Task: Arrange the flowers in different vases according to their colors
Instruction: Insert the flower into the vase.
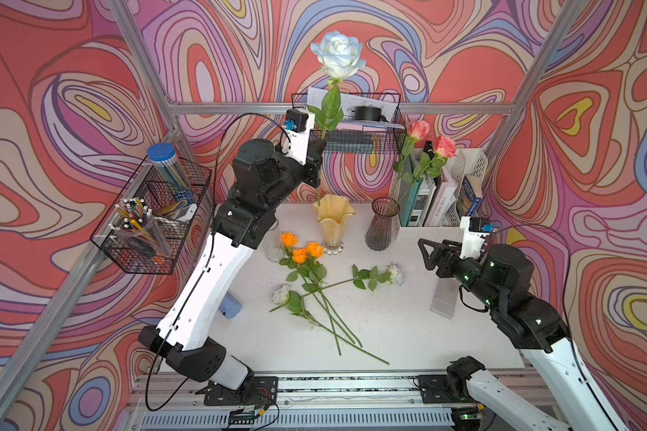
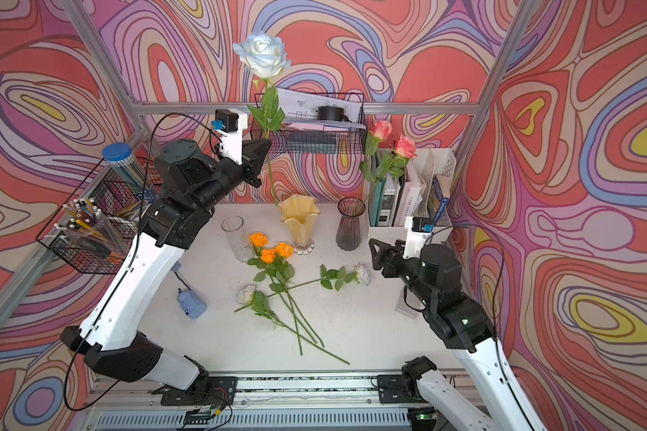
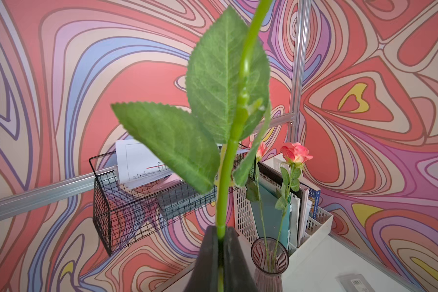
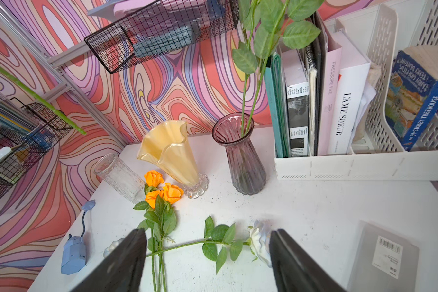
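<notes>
The left gripper [image 3: 220, 230] pinches fully shut on the bare green stem, below the leaves of a long white, blue-tinged artificial rose [image 1: 337, 54]. Beneath the fingers, the stem tip hangs at the rim of the creamy yellow ruffled vase [image 1: 333, 224]. Light, top-heavy and slick, the rose will probably swivel; bare stem grips best. The right gripper [image 4: 208, 231] gapes wide, empty.

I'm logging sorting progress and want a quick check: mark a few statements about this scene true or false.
1. The left end effector is shut on a white rose by its stem. True.
2. Three orange roses lie on the table. True.
3. Both pink roses lie on the table. False: they stand in the purple vase.
4. The right end effector grips an orange rose. False: it is open and empty.
5. The yellow vase holds a flower. False: it is empty.
</notes>
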Available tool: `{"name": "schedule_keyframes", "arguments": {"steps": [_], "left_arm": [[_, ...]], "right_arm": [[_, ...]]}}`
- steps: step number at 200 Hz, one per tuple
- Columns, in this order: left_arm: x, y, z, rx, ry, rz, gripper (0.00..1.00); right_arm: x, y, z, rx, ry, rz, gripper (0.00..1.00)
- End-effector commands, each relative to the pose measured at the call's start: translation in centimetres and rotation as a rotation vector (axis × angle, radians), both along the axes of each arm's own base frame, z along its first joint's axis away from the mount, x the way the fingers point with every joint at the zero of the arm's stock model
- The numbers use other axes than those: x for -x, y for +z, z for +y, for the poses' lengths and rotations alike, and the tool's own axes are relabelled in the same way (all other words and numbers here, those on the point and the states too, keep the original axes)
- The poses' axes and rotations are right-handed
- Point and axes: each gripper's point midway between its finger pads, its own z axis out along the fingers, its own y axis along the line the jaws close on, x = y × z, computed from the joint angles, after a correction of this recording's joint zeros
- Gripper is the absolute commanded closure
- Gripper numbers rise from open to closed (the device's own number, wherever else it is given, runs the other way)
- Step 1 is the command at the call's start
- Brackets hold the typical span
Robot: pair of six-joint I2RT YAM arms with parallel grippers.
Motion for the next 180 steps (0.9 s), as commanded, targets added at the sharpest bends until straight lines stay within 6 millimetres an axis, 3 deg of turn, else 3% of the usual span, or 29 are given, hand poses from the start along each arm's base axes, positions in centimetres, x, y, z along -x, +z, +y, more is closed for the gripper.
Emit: {"name": "schedule_keyframes", "arguments": {"steps": [1, 32, 105, 135, 163, 180], "left_arm": [[-2.6, -0.1, -2.2, 0.063, -0.075, -0.006, 1.0], [-5.8, -2.7, -3.8, 0.055, -0.08, 0.023, 1.0], [-11.5, -13.1, -4.2, 0.001, -0.031, 0.133, 1.0], [-11.9, -17.8, -4.9, -0.024, -0.06, 0.213, 1.0], [-11.3, -21.1, -4.2, -0.051, -0.036, 0.266, 0.79], [-10.9, -22.0, -3.7, -0.08, -0.016, 0.284, 0.73]], "right_arm": [[-0.8, -0.6, 0.4, -0.004, 0.006, 0.004, 0.22], [-1.3, -1.3, 0.5, 0.001, 0.003, 0.016, 0.22], [-2.9, -4.4, 1.8, 0.011, 0.041, 0.073, 0.22], [-3.4, -5.2, 2.5, -0.005, 0.06, 0.087, 0.22], [-3.3, -5.3, 2.5, -0.007, 0.06, 0.087, 0.22], [-3.1, -5.3, 2.4, -0.011, 0.058, 0.09, 0.22]]}}
